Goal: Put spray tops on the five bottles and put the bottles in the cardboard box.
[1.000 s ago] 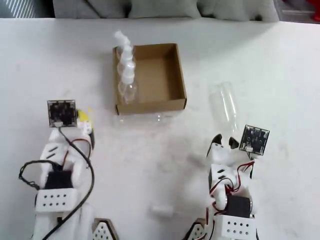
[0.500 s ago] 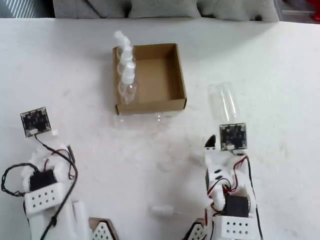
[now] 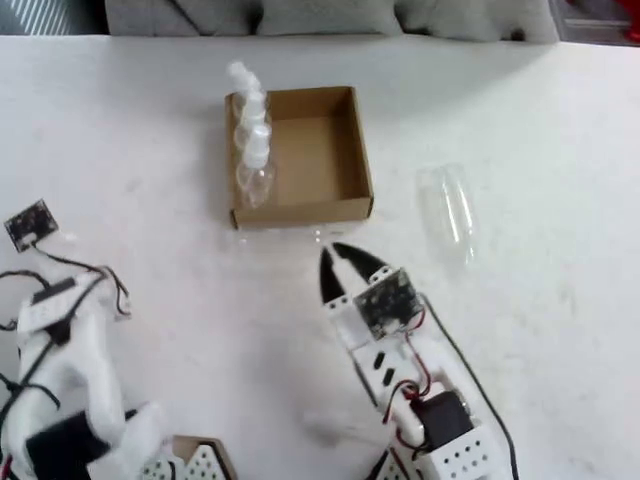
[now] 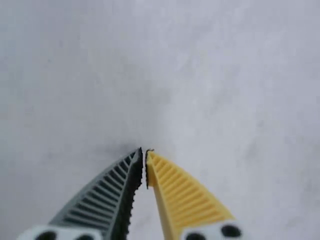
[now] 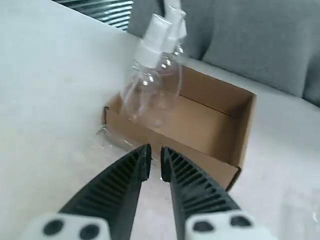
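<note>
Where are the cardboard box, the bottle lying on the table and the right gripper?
cardboard box (image 3: 310, 211): high view, front wall.
lying bottle (image 3: 447, 212): high view, its middle.
right gripper (image 5: 155, 153): right wrist view, between its fingertips.

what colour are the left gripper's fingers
One grey, one yellow; left gripper shows best in the left wrist view.

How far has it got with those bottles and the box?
Partly done. Several bottles with spray tops stand along one wall of the cardboard box; I cannot count them exactly. Nothing is in hand: the left gripper and the right gripper are both empty. Left to do: at least the clear bottle lying on the table outside the box.
</note>
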